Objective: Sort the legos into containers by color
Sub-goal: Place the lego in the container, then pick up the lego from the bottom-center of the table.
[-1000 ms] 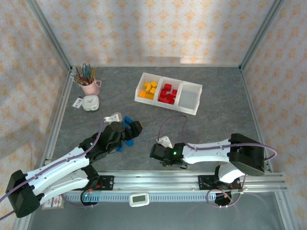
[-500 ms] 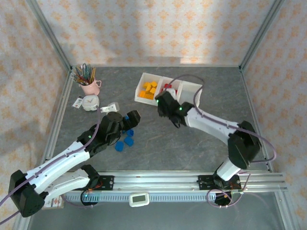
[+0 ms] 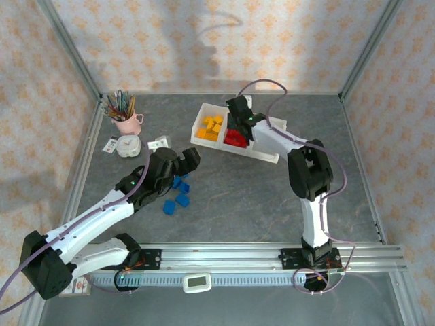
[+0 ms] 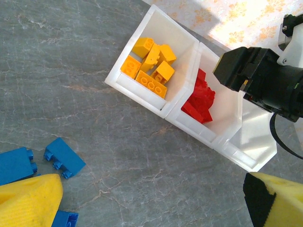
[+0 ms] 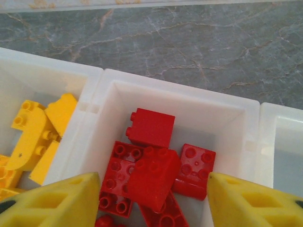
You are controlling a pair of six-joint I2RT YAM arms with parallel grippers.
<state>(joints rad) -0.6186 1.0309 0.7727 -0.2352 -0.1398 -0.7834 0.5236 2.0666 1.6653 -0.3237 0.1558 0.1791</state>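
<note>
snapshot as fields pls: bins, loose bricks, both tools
tray: three joined bins in a row
first bin: yellow bricks
middle bin: red bricks
third bin: no bricks where it shows
loose: blue bricks on the table, at least three
left tool: open, above the blue bricks, holding nothing
right tool: open over the middle bin, gripping nothing
other: pink cup of pencils off to the side
</note>
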